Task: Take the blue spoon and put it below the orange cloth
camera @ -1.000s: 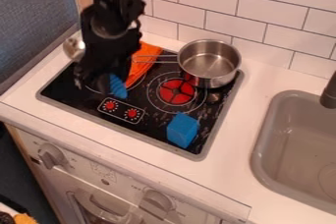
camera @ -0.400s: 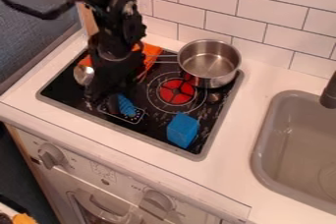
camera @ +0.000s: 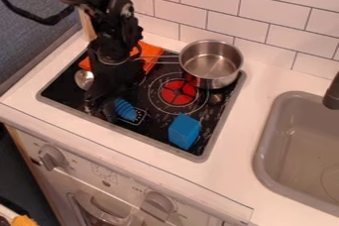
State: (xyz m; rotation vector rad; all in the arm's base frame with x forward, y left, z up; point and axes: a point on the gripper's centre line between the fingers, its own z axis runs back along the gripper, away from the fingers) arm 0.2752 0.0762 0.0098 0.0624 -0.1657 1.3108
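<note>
The black gripper [camera: 100, 111] hangs low over the front left of the stove. The blue spoon's ribbed handle [camera: 125, 110] shows at the gripper's right side, and its metal bowl [camera: 84, 79] shows to the left of the arm; the middle of the spoon is hidden behind the gripper. How the gripper's fingers stand on the spoon I cannot tell. Behind the gripper, the orange cloth [camera: 150, 53] lies on the back left of the stove, partly covered by the arm.
A steel pot [camera: 210, 64] stands at the back right of the stove [camera: 159, 116], its handle pointing left over the cloth. A blue block [camera: 184, 131] sits at the front right. The sink [camera: 298, 150] is at the right, and a tiled wall rises behind.
The gripper has come down closer to the stove. The blue spoon has moved the same way, its bowl now over the stove instead of beyond its left edge.
</note>
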